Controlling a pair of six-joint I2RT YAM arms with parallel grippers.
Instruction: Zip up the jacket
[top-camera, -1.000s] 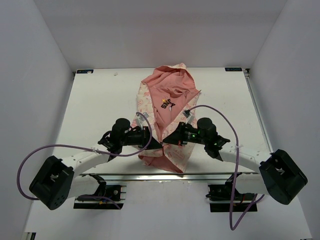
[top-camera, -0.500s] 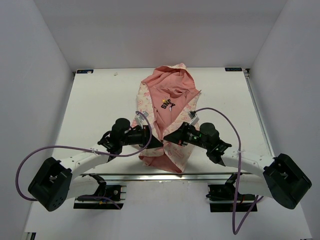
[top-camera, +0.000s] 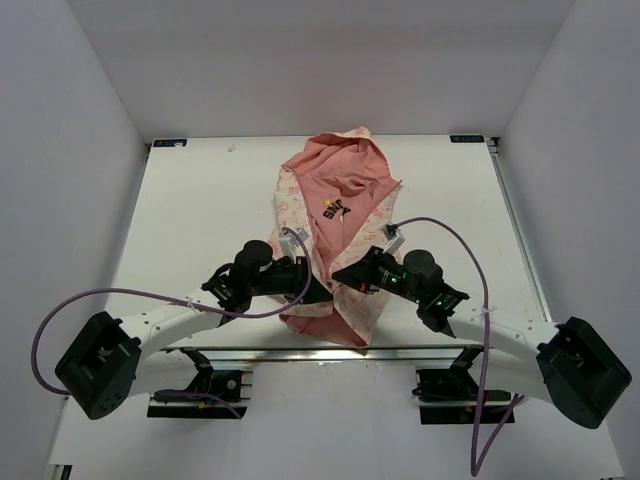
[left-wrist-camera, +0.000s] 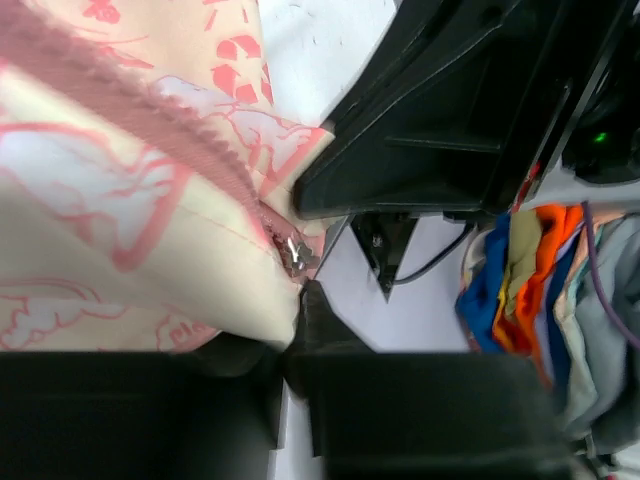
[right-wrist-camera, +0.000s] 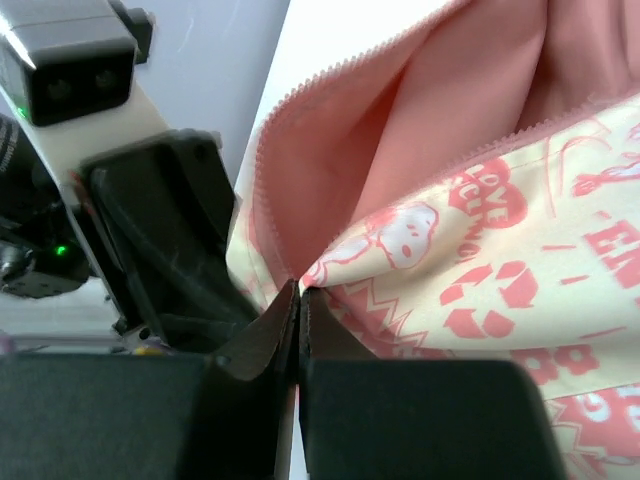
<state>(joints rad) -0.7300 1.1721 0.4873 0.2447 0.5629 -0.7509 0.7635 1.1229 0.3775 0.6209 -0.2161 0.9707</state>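
The jacket (top-camera: 335, 205), cream with pink print and salmon lining, lies open in the middle of the table, hood at the far end. My left gripper (top-camera: 322, 290) is slightly open at the jacket's left bottom edge beside the metal zipper slider (left-wrist-camera: 295, 255). My right gripper (top-camera: 340, 277) is shut on the jacket's right bottom corner (right-wrist-camera: 300, 280), where the pink zipper teeth (right-wrist-camera: 262, 190) end. Both grippers meet tip to tip at the jacket's near hem, and the right gripper's black body fills the upper right of the left wrist view (left-wrist-camera: 450, 120).
The white table (top-camera: 190, 210) has its near edge just under the jacket's hem. White walls enclose the back and sides. Purple cables (top-camera: 140, 296) loop from both arms. A heap of coloured cloth (left-wrist-camera: 540, 270) shows off the table in the left wrist view.
Both grippers have shifted slightly rightward and further apart at the hem. The right forearm has shifted towards the near edge. The jacket's bottom corners are about as far apart as before.
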